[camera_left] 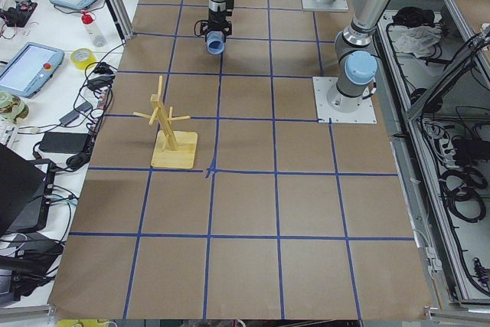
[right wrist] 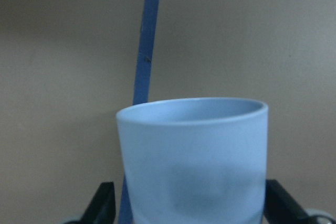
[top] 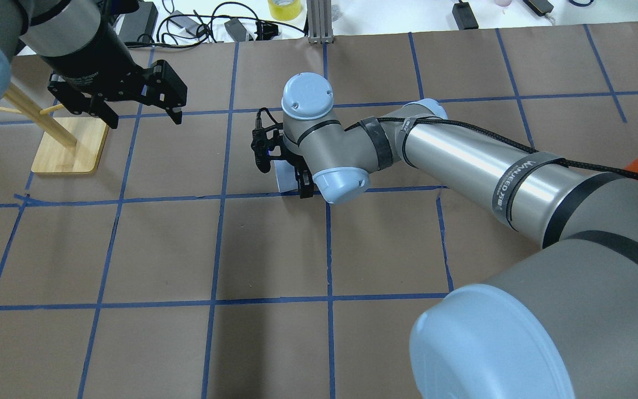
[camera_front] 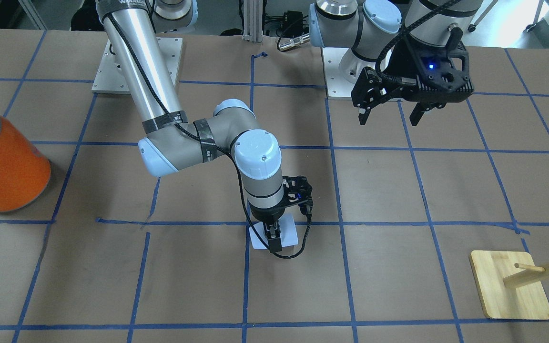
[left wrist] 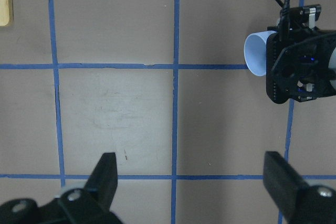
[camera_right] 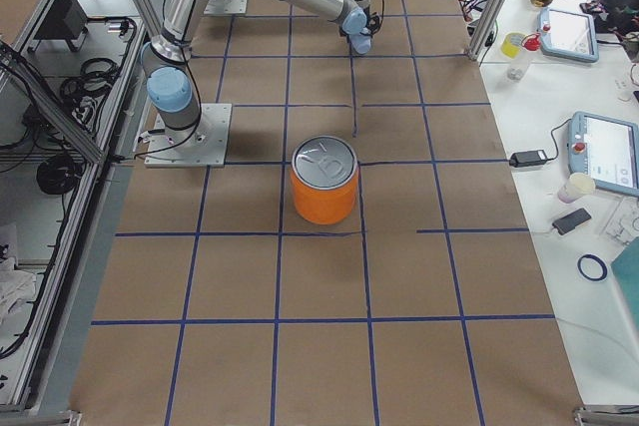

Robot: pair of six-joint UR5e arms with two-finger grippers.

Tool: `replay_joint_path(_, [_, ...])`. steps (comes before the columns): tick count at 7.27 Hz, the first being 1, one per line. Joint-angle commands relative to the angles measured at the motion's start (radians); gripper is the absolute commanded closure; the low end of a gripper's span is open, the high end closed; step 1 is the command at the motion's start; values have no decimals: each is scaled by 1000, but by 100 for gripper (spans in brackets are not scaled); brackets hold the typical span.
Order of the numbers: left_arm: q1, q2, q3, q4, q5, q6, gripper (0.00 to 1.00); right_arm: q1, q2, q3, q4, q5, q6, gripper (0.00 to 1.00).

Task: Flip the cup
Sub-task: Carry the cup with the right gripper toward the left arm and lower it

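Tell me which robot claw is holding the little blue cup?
The right gripper, low over the middle of the table, is closed on the cup. The left gripper hangs open and empty, near the wooden stand.

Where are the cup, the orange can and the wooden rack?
cup [right wrist: 191, 161]: right wrist view, its side wall.
orange can [camera_right: 323, 202]: exterior right view, its orange side.
wooden rack [camera_front: 513, 302]: front-facing view, its flat base.
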Motion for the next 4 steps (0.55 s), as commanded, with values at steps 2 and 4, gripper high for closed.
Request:
replay_joint_path(2, [0,14,-3,-1,-2,11,0,-27,-197,6,187,3,11,0])
replay_joint_path(4, [0,27,-3,-5,2,11,0,-122,-410,6,455,-3,29,0])
